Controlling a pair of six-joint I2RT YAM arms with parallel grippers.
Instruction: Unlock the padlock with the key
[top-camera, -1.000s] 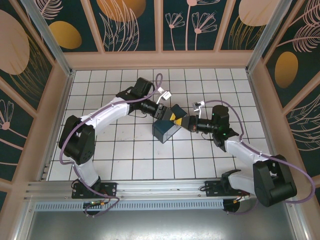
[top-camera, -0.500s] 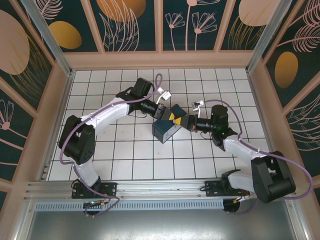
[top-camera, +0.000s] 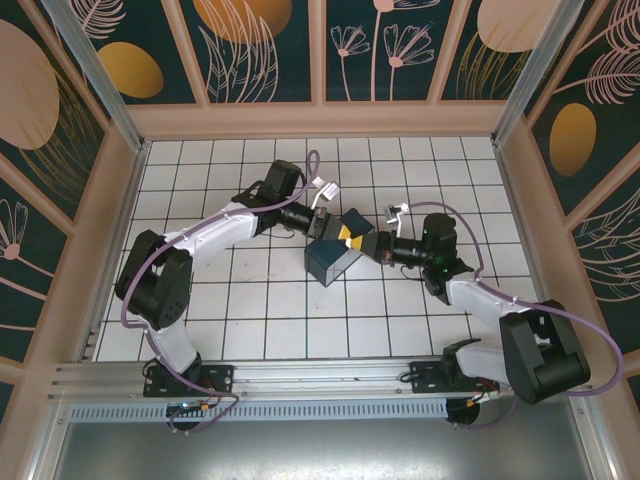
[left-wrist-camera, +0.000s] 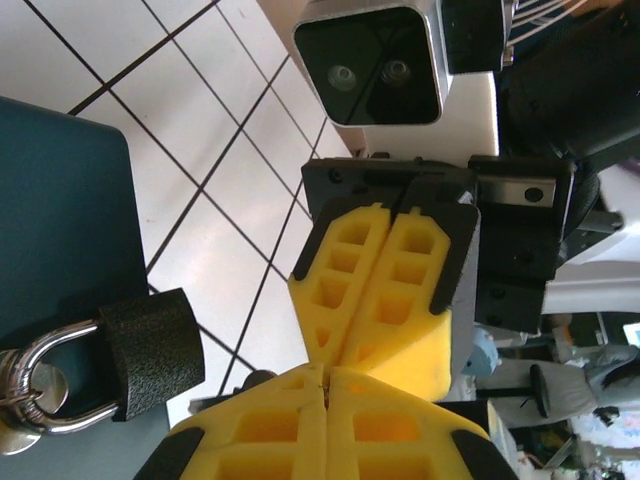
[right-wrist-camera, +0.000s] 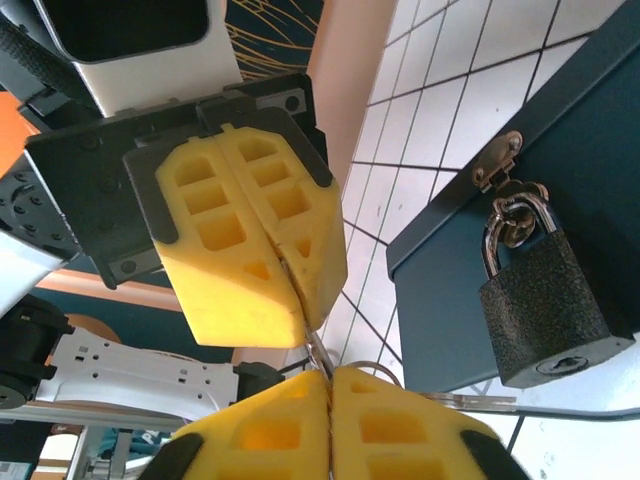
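Note:
The dark padlock (right-wrist-camera: 545, 310) hangs shut by its metal shackle from the hasp of the dark teal box (right-wrist-camera: 590, 140), and also shows in the left wrist view (left-wrist-camera: 150, 350). Just beside the box (top-camera: 333, 258), my two grippers meet tip to tip. The thin silvery key (right-wrist-camera: 318, 350) runs from the seam of my left gripper (right-wrist-camera: 305, 320) down into the seam of my right gripper (right-wrist-camera: 330, 375). Both pairs of yellow fingers are pressed together on it. Its ring (right-wrist-camera: 372, 368) loops out beside my right fingertips. My left gripper (left-wrist-camera: 325, 372) points at the right one (left-wrist-camera: 335, 345).
A second flat key (right-wrist-camera: 470, 402) sticks out from the ring toward the box. The white tiled floor (top-camera: 250, 300) is walled by wooden panels on three sides. Both arms (top-camera: 220, 225) reach in over the middle of it.
My left gripper has closed its fingers on the key at the right gripper's tips. The arms have hardly shifted.

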